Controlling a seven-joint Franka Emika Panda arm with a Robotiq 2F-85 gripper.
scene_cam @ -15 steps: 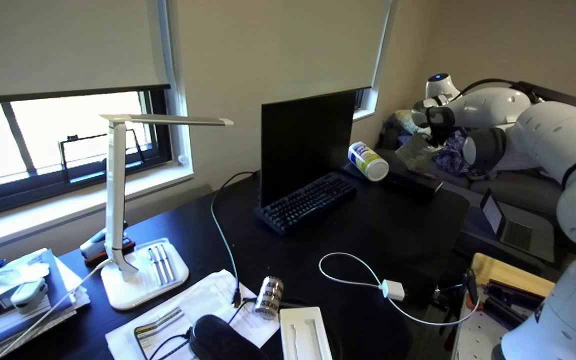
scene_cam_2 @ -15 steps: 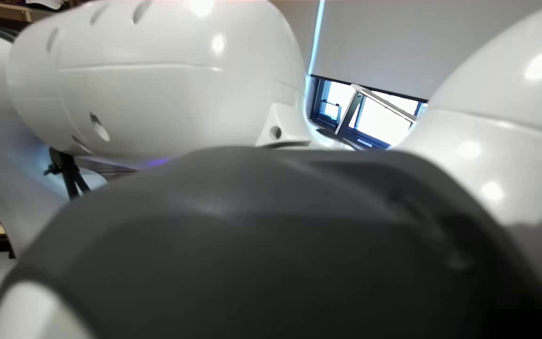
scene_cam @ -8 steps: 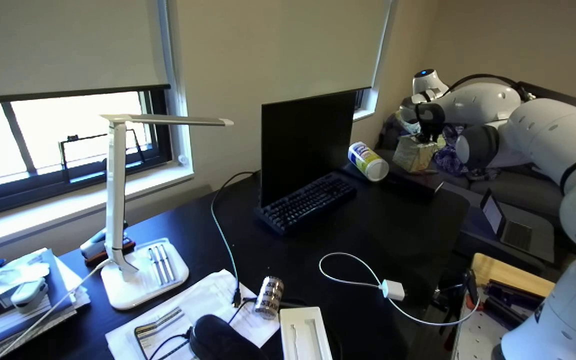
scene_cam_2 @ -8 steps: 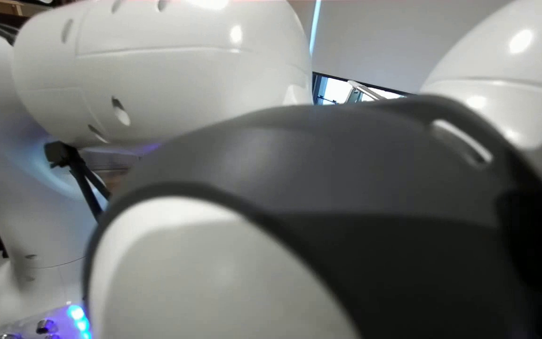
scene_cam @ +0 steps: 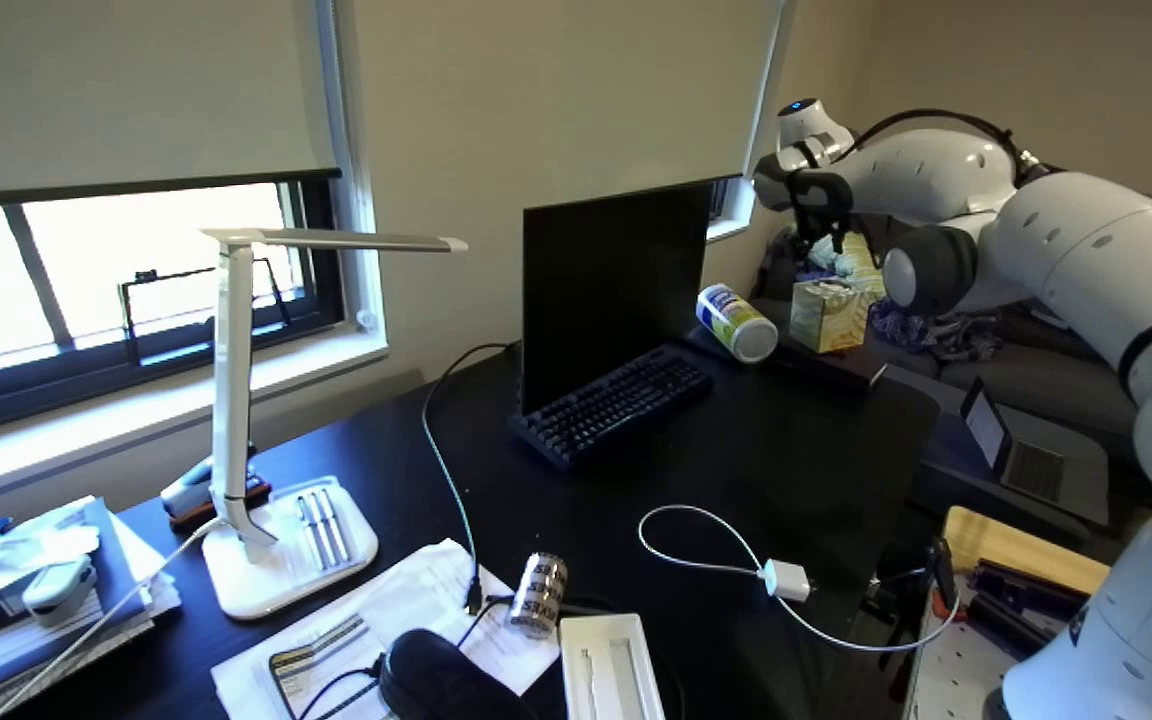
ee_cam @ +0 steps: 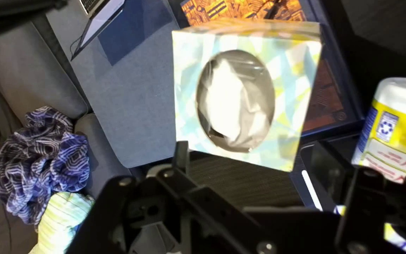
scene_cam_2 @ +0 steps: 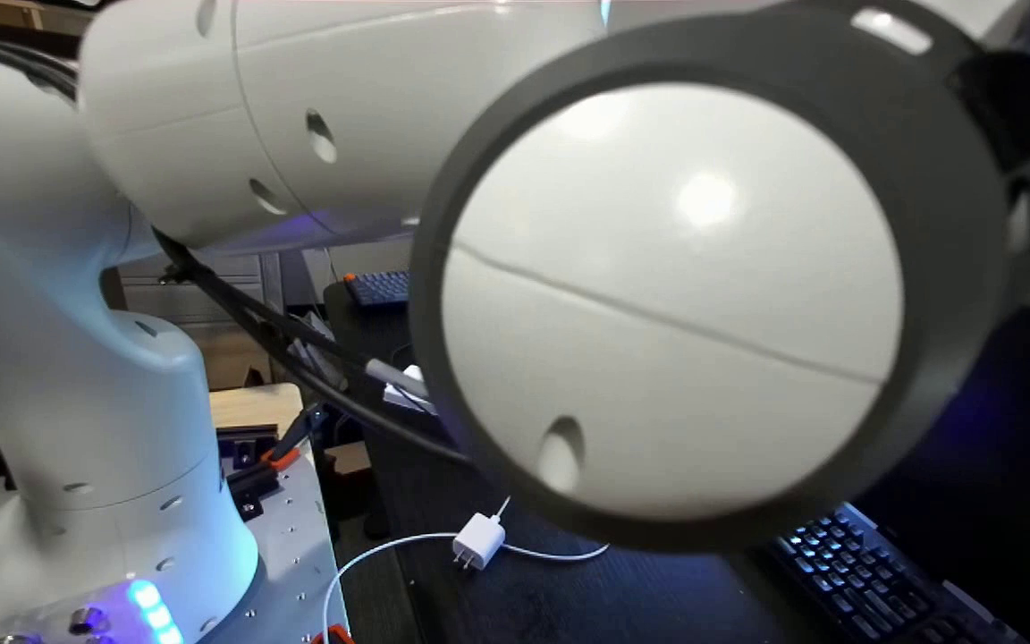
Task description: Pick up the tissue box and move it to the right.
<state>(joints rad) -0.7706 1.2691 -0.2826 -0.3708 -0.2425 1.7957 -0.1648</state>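
The tissue box (scene_cam: 829, 318) stands upright on a dark flat case (scene_cam: 858, 374) at the desk's far end. From above, in the wrist view, the tissue box (ee_cam: 284, 106) shows pale blue, yellow and white facets and an oval opening with white tissue inside. My gripper (scene_cam: 821, 245) is above it in an exterior view, apart from it. Seen by the wrist camera, the gripper (ee_cam: 252, 160) has its fingers spread wide, with nothing gripped. In an exterior view the arm's large round joint (scene_cam_2: 676, 304) fills much of the picture, and neither the box nor the gripper is seen.
A white bottle with a yellow label (scene_cam: 736, 323) lies beside the box, close to the monitor (scene_cam: 616, 290) and keyboard (scene_cam: 626, 400). The case has an orange circuit pattern (ee_cam: 220, 10). A white charger (scene_cam: 786, 579) with its cable lies nearer. Beyond the desk is a grey sofa (ee_cam: 136, 91).
A second ago the box hung tilted in my gripper; half a second ago it was lower and the gripper was at its top. Now the jaws have opened and the arm has risen leftward off it.
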